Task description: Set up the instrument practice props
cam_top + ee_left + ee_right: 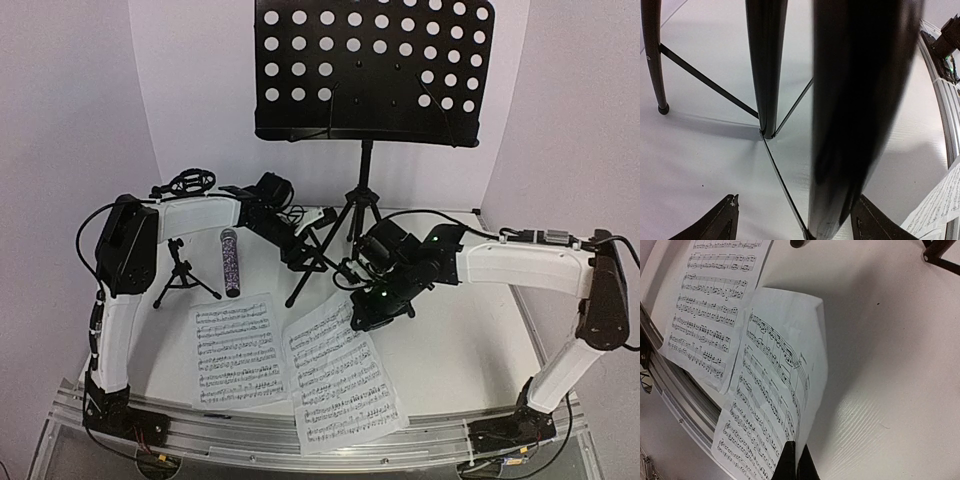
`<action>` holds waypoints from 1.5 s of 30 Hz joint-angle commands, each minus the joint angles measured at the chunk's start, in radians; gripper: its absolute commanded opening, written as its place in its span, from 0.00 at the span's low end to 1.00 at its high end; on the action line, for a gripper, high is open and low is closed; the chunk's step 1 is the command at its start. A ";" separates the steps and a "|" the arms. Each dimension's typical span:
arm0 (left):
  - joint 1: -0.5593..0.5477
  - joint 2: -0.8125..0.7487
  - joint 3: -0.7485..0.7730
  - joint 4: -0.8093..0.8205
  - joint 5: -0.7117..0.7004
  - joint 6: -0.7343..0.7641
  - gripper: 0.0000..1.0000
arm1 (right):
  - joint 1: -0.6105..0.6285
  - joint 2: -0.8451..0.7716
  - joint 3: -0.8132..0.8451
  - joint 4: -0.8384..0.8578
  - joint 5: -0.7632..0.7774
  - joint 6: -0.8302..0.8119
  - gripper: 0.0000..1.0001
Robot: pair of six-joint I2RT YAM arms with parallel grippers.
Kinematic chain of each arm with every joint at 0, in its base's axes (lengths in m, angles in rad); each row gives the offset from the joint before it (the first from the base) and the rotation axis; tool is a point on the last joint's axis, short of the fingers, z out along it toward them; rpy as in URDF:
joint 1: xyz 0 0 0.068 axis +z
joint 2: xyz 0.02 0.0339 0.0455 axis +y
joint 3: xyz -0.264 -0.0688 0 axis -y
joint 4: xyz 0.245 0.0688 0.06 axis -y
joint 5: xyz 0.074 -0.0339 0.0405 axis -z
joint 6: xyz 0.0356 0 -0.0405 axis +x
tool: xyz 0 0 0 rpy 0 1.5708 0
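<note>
From above, my left gripper (300, 243) was lost among the dark legs of the music stand (365, 190). I could not make out its jaws there, and the desk (375, 70) ran off the top edge. In my left wrist view one leg (855, 110) stood so near that it blurred, and only my fingertips (720, 222) showed. My right gripper (796, 461) showed just its tips, which covered the right sheet (775, 390) at its corner. The left sheet (710, 305) was cut off at the top. The notes were too small to read.

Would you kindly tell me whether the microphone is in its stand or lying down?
Lying down: the microphone rests flat on the table, beside the small mic stand, not in it.
</note>
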 commanded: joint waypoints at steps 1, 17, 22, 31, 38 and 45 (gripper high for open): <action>0.004 -0.100 -0.020 -0.009 0.032 0.043 0.80 | 0.006 -0.058 0.042 -0.025 0.022 -0.086 0.00; 0.037 -0.401 -0.345 0.036 0.051 0.118 0.82 | 0.046 -0.146 0.113 -0.082 0.076 -0.273 0.00; 0.039 -0.612 -0.517 0.080 0.094 0.038 0.79 | 0.095 -0.187 0.225 -0.141 0.075 -0.440 0.00; 0.039 -1.066 -0.726 0.244 0.115 -0.241 0.78 | 0.101 -0.196 0.551 -0.176 -0.020 -0.574 0.00; 0.039 -1.267 -0.741 0.305 -0.017 -0.395 0.87 | 0.100 -0.143 0.780 -0.171 -0.040 -0.626 0.00; 0.039 -1.269 -0.647 0.324 -0.045 -0.537 0.97 | 0.099 -0.085 0.995 -0.129 -0.109 -0.713 0.00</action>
